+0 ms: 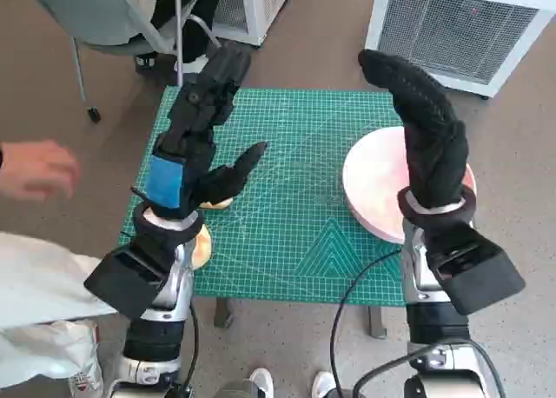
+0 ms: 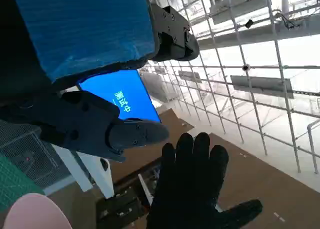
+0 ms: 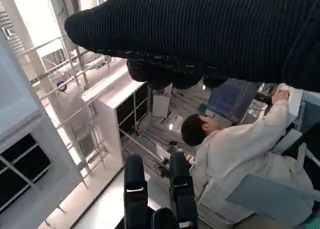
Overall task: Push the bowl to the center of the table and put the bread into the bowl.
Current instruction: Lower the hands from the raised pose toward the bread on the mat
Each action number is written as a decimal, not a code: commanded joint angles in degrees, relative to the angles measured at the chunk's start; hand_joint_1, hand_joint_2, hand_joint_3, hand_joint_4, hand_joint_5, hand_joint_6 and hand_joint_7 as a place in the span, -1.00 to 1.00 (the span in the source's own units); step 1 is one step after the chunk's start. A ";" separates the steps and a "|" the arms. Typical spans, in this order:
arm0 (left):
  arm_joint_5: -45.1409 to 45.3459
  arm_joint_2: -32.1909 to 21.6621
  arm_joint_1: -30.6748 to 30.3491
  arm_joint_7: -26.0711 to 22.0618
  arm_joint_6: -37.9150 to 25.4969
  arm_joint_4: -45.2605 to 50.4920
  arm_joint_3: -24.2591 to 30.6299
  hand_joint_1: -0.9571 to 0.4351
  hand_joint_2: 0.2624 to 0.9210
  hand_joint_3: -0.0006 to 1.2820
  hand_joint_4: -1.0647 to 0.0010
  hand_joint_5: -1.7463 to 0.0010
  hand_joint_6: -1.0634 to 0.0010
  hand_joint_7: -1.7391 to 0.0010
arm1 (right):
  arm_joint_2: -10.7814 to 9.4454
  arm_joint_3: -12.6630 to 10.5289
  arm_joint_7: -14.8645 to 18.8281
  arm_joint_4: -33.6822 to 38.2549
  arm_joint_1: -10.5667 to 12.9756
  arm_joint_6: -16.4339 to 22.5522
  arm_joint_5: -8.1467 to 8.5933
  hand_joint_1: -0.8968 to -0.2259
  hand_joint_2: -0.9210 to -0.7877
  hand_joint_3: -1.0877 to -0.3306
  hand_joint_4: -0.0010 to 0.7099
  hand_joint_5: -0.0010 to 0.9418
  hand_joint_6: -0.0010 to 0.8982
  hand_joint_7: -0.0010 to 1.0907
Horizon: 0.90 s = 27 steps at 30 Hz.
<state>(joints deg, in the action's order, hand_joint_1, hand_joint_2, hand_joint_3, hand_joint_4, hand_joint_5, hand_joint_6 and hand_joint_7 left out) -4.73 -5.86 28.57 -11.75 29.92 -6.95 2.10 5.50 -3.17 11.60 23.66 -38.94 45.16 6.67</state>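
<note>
Both the blue-taped black left hand (image 1: 201, 146) and black-gloved right hand (image 1: 423, 133) hover empty with fingers spread, the round pink bowl (image 1: 375, 194) near the table's right edge, the pale bread (image 1: 201, 245) at its front-left corner.

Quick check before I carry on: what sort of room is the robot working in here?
Probably a lab or test workshop, not a home: a green cutting mat covers the small table, white mesh-fronted units stand on the floor, and a person works at equipment nearby.
</note>
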 commanded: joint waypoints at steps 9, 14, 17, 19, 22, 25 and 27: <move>-0.53 -0.34 0.21 -0.52 -0.08 -0.30 -0.04 -0.12 1.00 -0.41 0.36 1.00 0.45 0.73 | -0.54 -0.08 0.43 1.52 1.50 0.51 0.44 0.01 -1.00 -0.25 -0.04 -0.87 -1.00 0.38; -0.63 -0.38 0.21 -0.61 -0.21 -0.28 -0.07 -0.12 1.00 -0.41 0.36 1.00 0.46 0.73 | -0.61 -0.10 0.24 1.61 1.57 0.75 0.19 -0.01 -1.00 -0.24 -0.04 -0.88 -1.00 0.38; -0.61 -0.34 0.22 -0.64 -0.23 -0.30 -0.12 -0.12 1.00 -0.41 0.36 1.00 0.46 0.73 | -0.54 -0.20 0.16 1.80 1.52 0.94 0.05 -0.01 -1.00 -0.24 -0.04 -0.88 -1.00 0.38; -0.63 -0.33 0.18 -0.68 -0.20 -0.29 -0.14 -0.12 1.00 -0.41 0.36 1.00 0.46 0.73 | -0.49 -0.25 0.18 1.88 1.53 1.02 0.07 -0.01 -1.00 -0.24 -0.04 -0.88 -1.00 0.38; -0.71 -0.32 0.07 -0.78 -0.14 -0.27 -0.17 -0.12 1.00 -0.41 0.36 1.00 0.46 0.73 | -0.34 -0.36 0.28 1.85 1.66 1.12 0.20 -0.01 -1.00 -0.24 -0.04 -0.88 -1.00 0.38; -0.72 -0.27 0.04 -0.84 -0.09 -0.34 -0.22 -0.12 1.00 -0.41 0.36 1.00 0.46 0.73 | 0.01 -0.65 0.58 2.05 1.76 1.29 0.58 -0.01 -1.00 -0.24 -0.04 -0.88 -1.00 0.38; -0.68 -0.21 0.02 -0.82 -0.08 -0.38 -0.26 -0.12 1.00 -0.42 0.36 1.00 0.46 0.72 | 0.85 -1.32 1.13 2.65 1.92 1.71 1.31 -0.02 -1.00 -0.23 -0.03 -0.88 -1.00 0.37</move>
<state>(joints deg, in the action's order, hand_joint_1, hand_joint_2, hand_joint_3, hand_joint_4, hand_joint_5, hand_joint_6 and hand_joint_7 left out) -4.91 -6.10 28.57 -12.29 29.90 -7.31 2.03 5.39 -3.65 11.66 25.04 -38.64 46.72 6.72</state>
